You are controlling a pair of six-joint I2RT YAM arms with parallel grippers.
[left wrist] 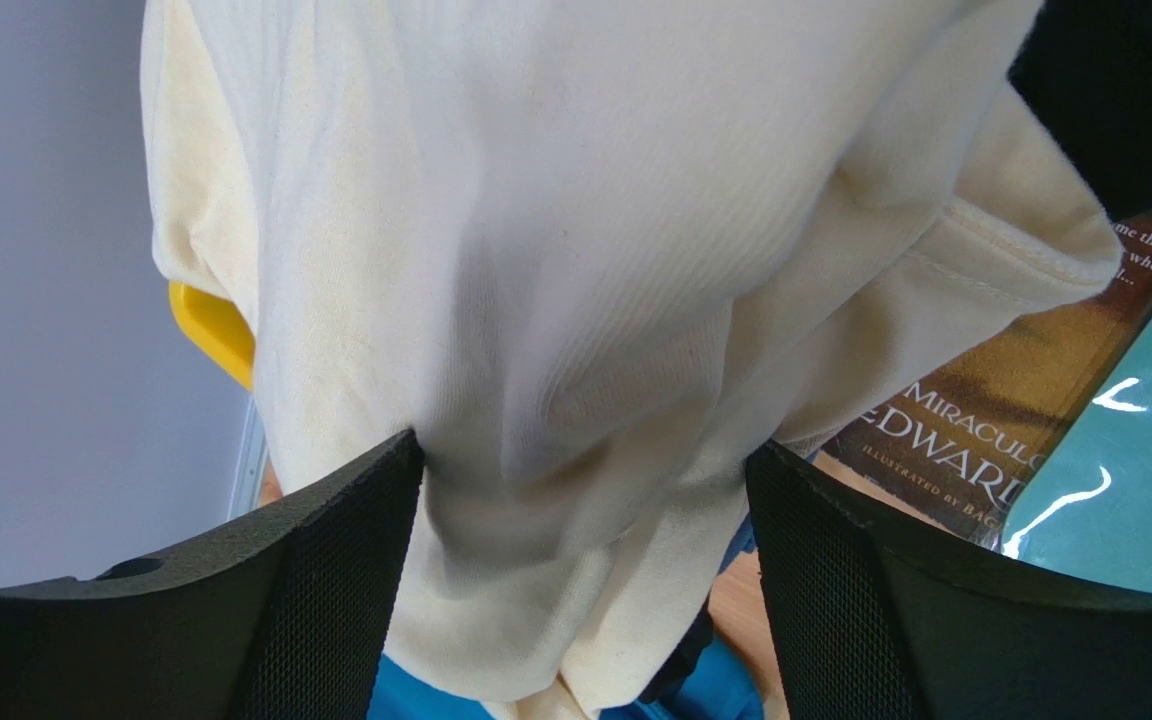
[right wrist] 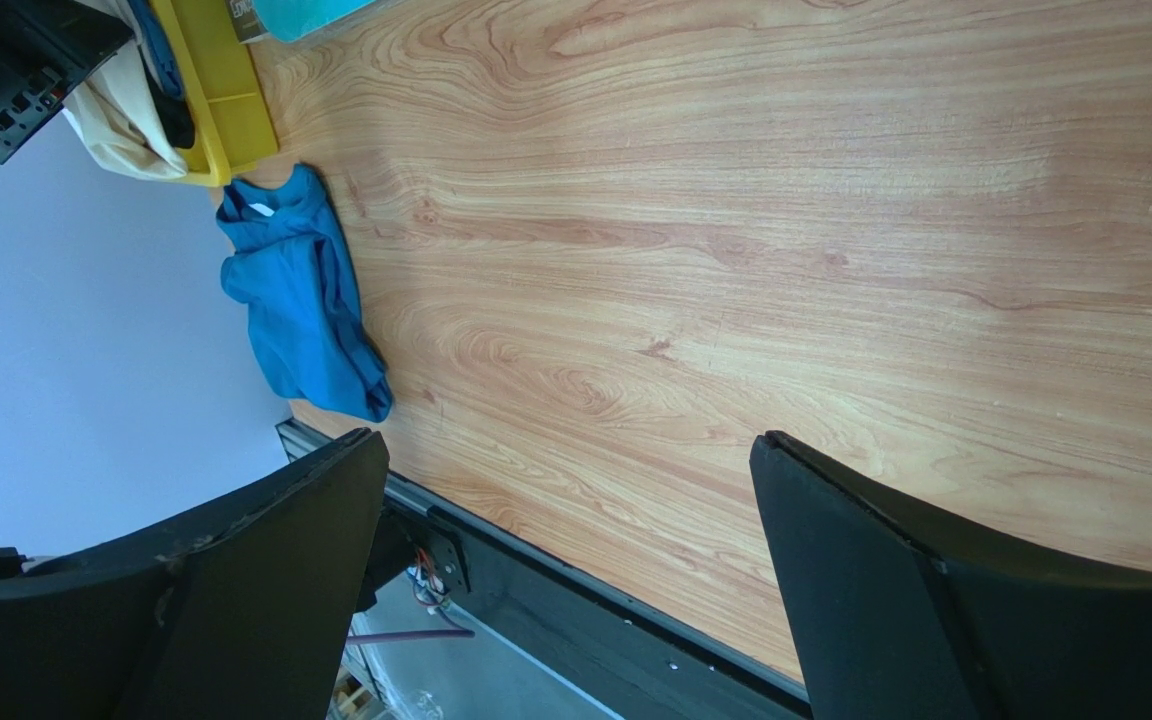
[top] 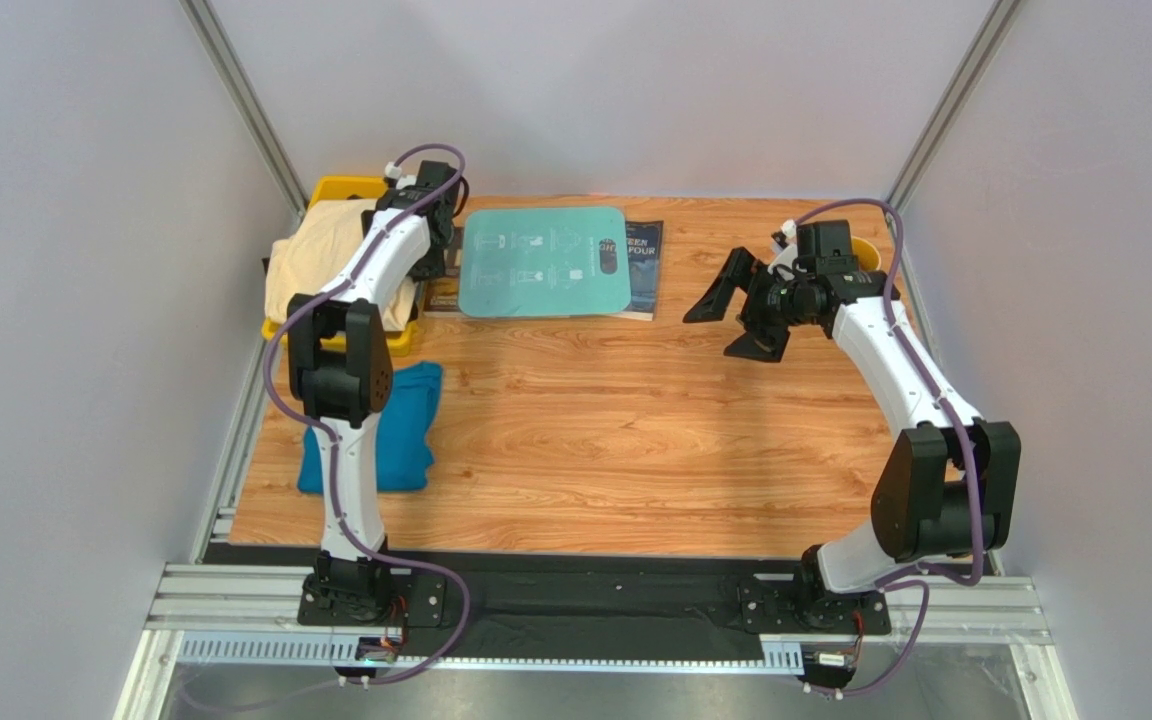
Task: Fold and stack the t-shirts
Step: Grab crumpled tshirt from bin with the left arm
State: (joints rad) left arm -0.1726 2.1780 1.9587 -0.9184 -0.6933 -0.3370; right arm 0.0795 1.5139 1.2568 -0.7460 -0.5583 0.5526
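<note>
**Left arm in bin with cream shirt, right idle**

Yellow bin [top: 330, 191] sat at the far-left corner of the table [top: 657, 435], with the cream shirt [top: 312, 255] heaped in it and spilling over the rim. Left gripper [left wrist: 582, 465] was in that cloth: jaws wide apart, fabric touching both fingers [left wrist: 327, 585]. It wasn't clamped.

Blue shirt [top: 394, 428] lay folded by the left edge, just near of the bin. Board [top: 545, 263] and book [top: 642, 263] lay along the far edge, and bare wood ran across the middle and right.

Right gripper [top: 736, 308] hung open above the far right, holding nothing.
</note>
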